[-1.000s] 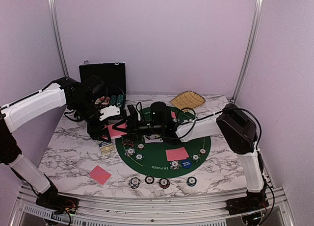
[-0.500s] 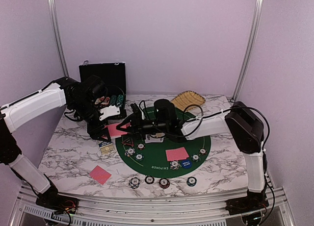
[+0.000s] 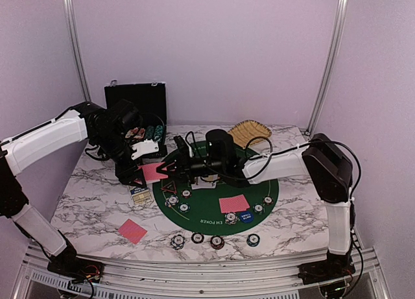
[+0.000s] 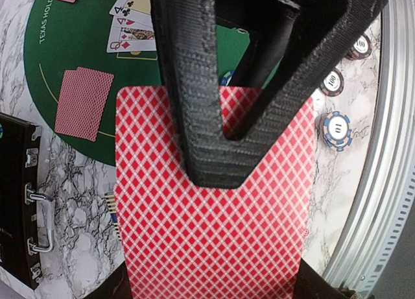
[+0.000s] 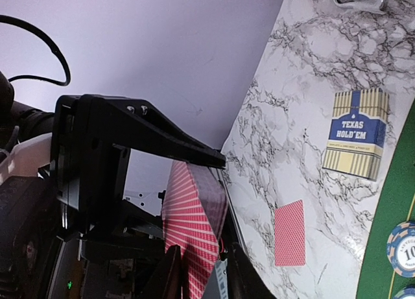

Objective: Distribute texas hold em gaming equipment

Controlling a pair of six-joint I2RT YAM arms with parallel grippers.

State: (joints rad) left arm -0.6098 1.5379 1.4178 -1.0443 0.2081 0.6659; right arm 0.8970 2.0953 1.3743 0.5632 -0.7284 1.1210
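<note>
From above, the spot where the left fingers [image 3: 133,176] and right fingers [image 3: 170,163] meet, nearer the desk's [image 3: 91,202] left edge, is crowded and unclear. At the left wrist, a red-backed card stack [image 4: 214,247] is seen clamped by the left fingers. At the right wrist, its edge is narrowly flanked by the right fingers; contact cannot be told.

Plain pale lilac walls [image 3: 207,46] closing in three sides, left upright [image 3: 73,46] of slim metal in the back corner, right upright [image 3: 332,52] matching it, white surface [image 3: 91,202] veined with grey marble, ribbed aluminium rail [image 3: 194,271] along its near edge, soft even light
</note>
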